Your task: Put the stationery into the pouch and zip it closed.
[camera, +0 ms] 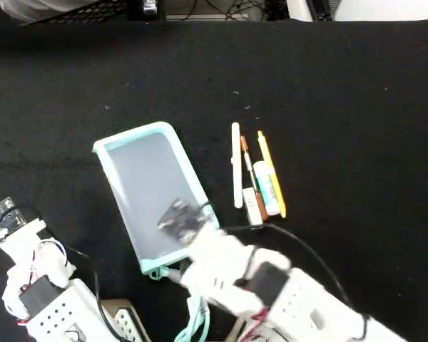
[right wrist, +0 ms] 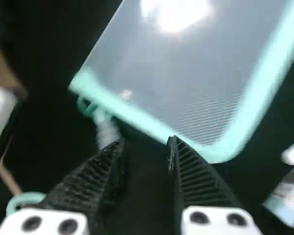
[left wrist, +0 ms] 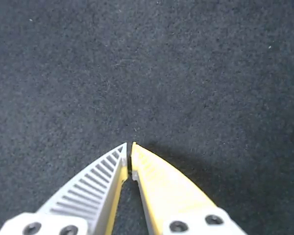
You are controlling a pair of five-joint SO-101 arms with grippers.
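Reads as robotics lab or test bench, not home or office. Marks of it:
- plain black cloth over whole surface [camera: 357, 107]
- two white plastic arms, left arm [camera: 53, 310] and right arm [camera: 307, 299], coming in from near edge
- bare red and white wiring [camera: 39, 260] on left arm
- small exposed circuit board [camera: 1, 217] at its side
- black cable [camera: 307, 246] looping off right arm
- tangle of cords [camera: 214, 8] past far edge
- stationery [camera: 255, 187] lined up in neat row on cloth
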